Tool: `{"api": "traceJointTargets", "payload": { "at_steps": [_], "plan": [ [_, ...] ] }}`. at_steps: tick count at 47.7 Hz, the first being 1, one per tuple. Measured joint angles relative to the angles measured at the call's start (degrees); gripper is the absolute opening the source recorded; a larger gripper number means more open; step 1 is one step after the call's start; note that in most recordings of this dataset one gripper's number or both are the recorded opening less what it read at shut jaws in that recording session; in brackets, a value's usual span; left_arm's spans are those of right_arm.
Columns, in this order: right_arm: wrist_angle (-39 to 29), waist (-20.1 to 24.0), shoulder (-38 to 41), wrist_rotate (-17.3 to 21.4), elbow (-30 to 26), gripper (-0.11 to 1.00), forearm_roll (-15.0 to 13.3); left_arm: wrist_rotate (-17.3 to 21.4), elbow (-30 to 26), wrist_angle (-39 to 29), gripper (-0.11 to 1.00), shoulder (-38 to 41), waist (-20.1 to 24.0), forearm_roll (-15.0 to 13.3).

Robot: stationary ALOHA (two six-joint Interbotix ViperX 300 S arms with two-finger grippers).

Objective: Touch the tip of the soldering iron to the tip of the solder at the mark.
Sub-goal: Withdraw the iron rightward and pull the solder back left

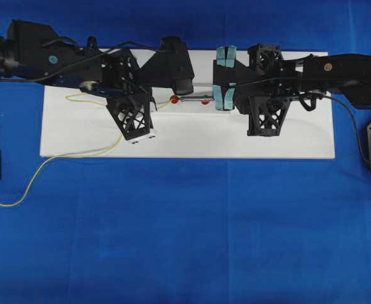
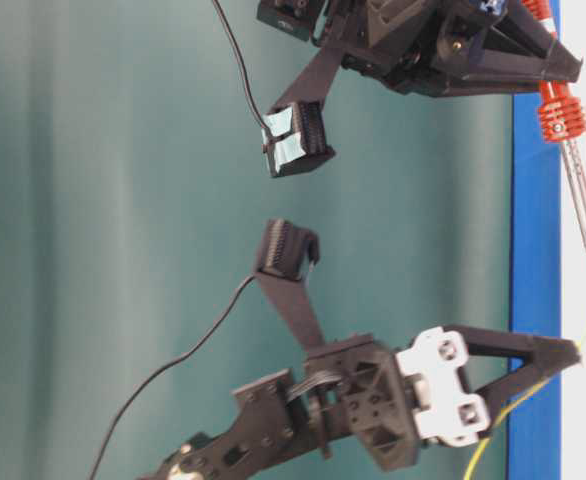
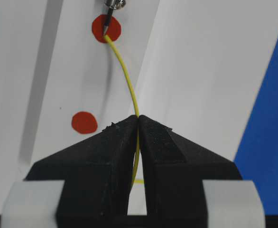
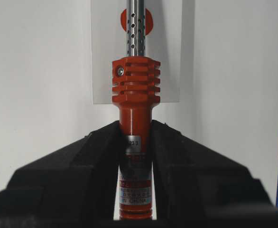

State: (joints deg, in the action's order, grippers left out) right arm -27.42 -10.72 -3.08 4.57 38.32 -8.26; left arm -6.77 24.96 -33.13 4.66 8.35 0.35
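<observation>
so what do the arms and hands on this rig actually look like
Both arms are matte black. The left hand and right hand have wedge-shaped black fingers, and black lattice brackets sit on the wrists. The left wrist carries a white plate. Teal tape shows on the right wrist's camera. Thin black cables trail from the arms.

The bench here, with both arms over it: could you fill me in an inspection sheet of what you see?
Surface: white board on blue cloth, with red dots; two lie unused.
Job's things: iron tip meets solder end on a red dot.
Clutter: nothing seen.
Grippers: left gripper shut on solder; right gripper shut on iron handle.
Cables: black cord trails off the board's right; solder loops off the left.
Surroundings: plain teal backdrop.
</observation>
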Motion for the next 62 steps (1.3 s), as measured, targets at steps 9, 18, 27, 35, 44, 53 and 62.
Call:
{"api": "traceJointTargets", "payload": {
  "at_steps": [9, 18, 27, 35, 44, 53, 62],
  "plan": [
    [0.0, 0.0, 0.0, 0.0, 0.0, 0.06, 0.09, 0.0, 2.46, -0.44, 0.01, -6.94, 0.0, 0.0],
    [0.0, 0.0, 0.0, -0.09, 0.0, 0.06, 0.0, 0.09, 6.06, -0.53, 0.01, -14.77, 0.0, -0.09],
    [0.0, 0.0, 0.0, 0.0, 0.0, 0.06, 0.09, -0.26, 9.84, 0.53, 0.01, -20.92, 0.0, 0.0],
    [0.18, 0.0, 0.0, -0.09, 0.0, 0.06, 0.0, -0.35, 10.9, 1.23, 0.01, -21.62, 0.0, -0.09],
    [0.09, 0.0, -1.05, -0.09, 0.0, 0.06, 0.0, -0.35, 11.25, 1.76, 0.01, -21.62, 0.0, -0.09],
    [-0.7, -0.09, -7.29, -0.18, 0.97, 0.06, -0.79, -0.35, 11.6, 1.85, 0.01, -21.62, 0.0, -0.09],
    [-1.85, -1.05, -13.71, 0.09, 4.92, 0.06, -1.58, -0.35, 11.78, 1.85, 0.01, -21.88, 0.0, -0.09]
  ]
}}
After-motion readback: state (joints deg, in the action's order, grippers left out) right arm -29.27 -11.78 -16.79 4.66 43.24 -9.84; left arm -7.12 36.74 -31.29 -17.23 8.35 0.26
